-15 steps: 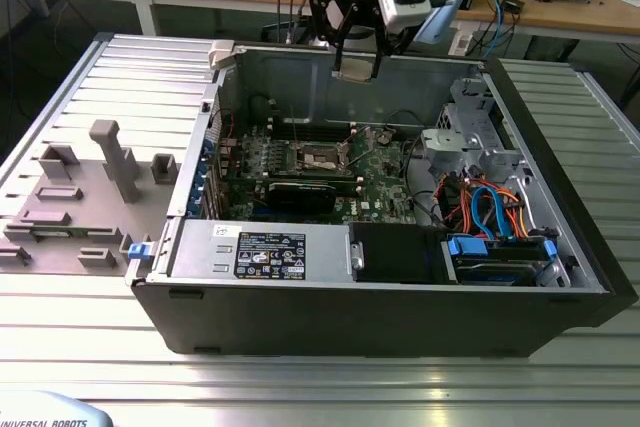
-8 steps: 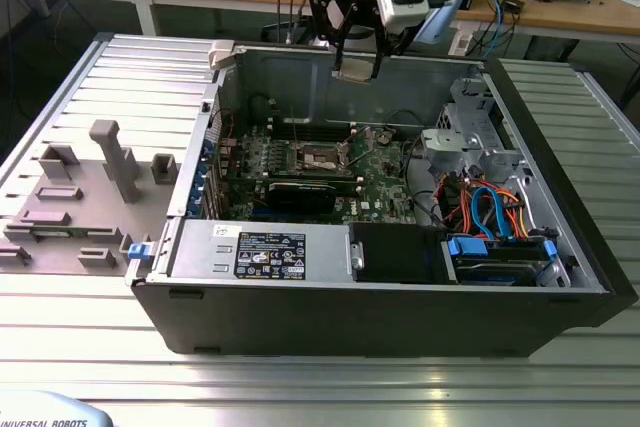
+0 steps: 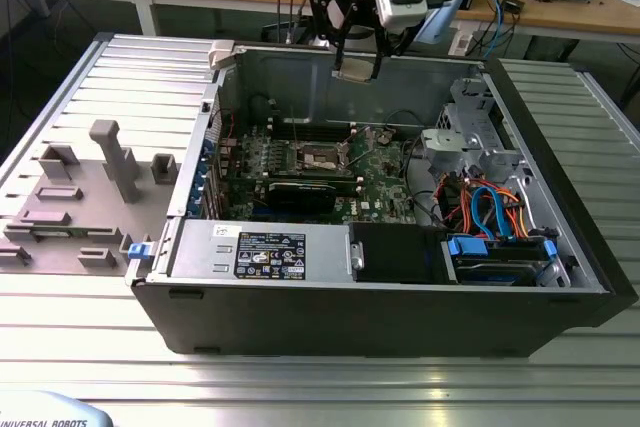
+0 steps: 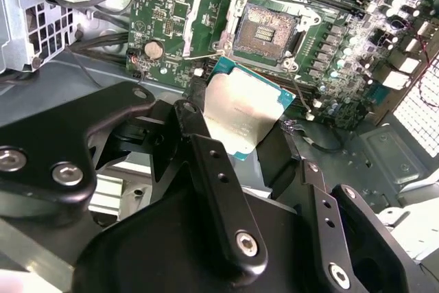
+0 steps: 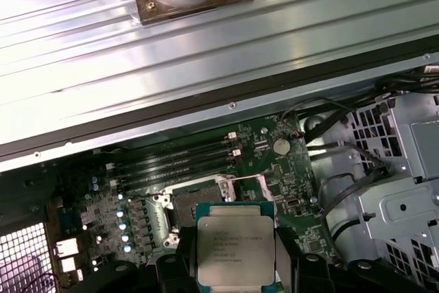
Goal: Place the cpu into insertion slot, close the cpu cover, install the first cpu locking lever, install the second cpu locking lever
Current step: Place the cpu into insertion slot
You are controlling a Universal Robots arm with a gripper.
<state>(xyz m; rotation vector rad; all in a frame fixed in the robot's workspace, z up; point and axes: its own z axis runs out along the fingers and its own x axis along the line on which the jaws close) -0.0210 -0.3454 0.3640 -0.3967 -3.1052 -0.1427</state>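
Your gripper (image 3: pixel 357 60) is clamped on the cpu (image 5: pixel 234 248), its black fingers (image 4: pixel 200 138) pinching two opposite edges. I judge that edge hold is chosen so the chip's flat faces stay free for seating. You can see the chip hanging in the air above the motherboard (image 3: pixel 375 182), touching nothing but the fingers. The insertion slot (image 4: pixel 264 32) lies bare and open beneath it, and in the first wrist view the chip overlaps the slot's near edge. The cpu cover (image 4: pixel 192 25) is swung back beside the slot, so nothing blocks the way down. In the exterior view the arm stands over the far wall of the computer case (image 3: pixel 380 327) — wrist pointing down, gripper level with the case's rim, well above the board.
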